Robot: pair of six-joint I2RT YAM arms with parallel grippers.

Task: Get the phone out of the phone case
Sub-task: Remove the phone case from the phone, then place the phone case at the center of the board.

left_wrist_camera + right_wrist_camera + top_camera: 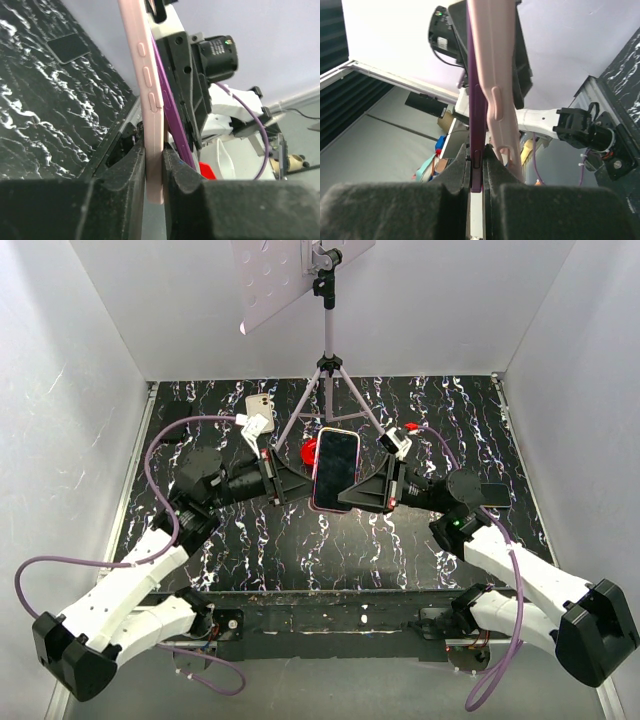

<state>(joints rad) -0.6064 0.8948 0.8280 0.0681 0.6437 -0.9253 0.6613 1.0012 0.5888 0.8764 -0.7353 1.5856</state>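
Observation:
The phone, dark screen up, hangs in mid-air over the table's middle between both arms. In the left wrist view my left gripper is shut on the edge of the pink phone case, and the purple phone lies just behind the case, apart from it at this edge. My right gripper is shut on the purple phone's side. There the pink phone case bends away to the right of the pads, outside the grip. From above, the left gripper and the right gripper meet at the phone's two long sides.
A tripod with a white perforated panel stands at the back middle. A white device lies at the back left and a red object sits behind the phone. A dark flat slab lies on the marbled black table.

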